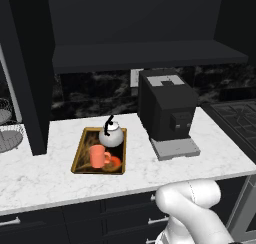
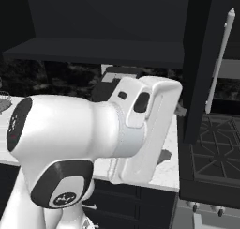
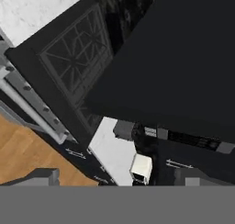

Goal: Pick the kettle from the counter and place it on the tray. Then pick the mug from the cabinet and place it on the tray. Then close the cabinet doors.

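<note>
Kettle [image 1: 111,136] and mug [image 1: 98,156] sit on the tray [image 1: 80,155] at centre-left; jaws wide and empty, the arm must next swing the doors [image 2: 199,68] shut.

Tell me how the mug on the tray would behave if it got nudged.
The mug stands upright on a flat base, so it would probably slide before tipping. It looks rigid, and its side handle adds slight imbalance. A push toward the kettle, close beside it on the tray, would likely knock them together.

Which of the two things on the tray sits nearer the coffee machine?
The kettle, white with a black handle, at the tray's far end; the orange mug sits nearer the counter edge.
</note>
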{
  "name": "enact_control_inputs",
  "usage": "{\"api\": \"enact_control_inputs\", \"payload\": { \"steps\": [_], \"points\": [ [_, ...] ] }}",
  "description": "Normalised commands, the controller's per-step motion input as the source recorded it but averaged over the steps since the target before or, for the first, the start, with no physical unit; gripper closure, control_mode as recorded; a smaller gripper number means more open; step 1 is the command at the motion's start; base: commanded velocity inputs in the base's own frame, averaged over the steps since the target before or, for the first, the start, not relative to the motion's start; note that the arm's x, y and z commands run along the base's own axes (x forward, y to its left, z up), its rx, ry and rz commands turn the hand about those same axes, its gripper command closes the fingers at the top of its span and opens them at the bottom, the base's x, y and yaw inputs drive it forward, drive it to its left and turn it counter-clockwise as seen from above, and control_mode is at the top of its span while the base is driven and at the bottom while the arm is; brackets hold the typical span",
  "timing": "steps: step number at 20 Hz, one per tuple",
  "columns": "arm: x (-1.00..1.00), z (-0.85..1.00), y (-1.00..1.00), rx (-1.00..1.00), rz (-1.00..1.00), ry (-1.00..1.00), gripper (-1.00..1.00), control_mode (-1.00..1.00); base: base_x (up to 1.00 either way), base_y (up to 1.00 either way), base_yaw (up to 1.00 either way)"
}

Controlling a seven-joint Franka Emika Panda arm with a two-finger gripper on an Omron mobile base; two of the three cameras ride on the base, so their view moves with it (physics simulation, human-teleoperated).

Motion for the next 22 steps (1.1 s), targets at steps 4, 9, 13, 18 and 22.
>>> {"api": "enact_control_inputs", "payload": {
  "steps": [4,9,13,18,22],
  "points": [
    [-0.11,0.17,-0.55,-0.04,-0.10,-0.24,-1.00,-1.00,0.00,0.00,0.00],
    [-0.02,0.15,-0.55,-0.02,-0.17,-0.08,-1.00,-1.00,0.00,0.00,0.00],
    [0.05,0.03,-0.52,-0.03,-0.16,-0.02,-1.00,-1.00,0.00,0.00,0.00],
    [0.34,0.00,-0.35,-0.07,-0.08,0.00,-1.00,-1.00,0.00,0.00,0.00],
    [0.49,0.00,-0.04,-0.15,0.00,0.00,-1.00,-1.00,0.00,0.00,0.00]
  ]
}}
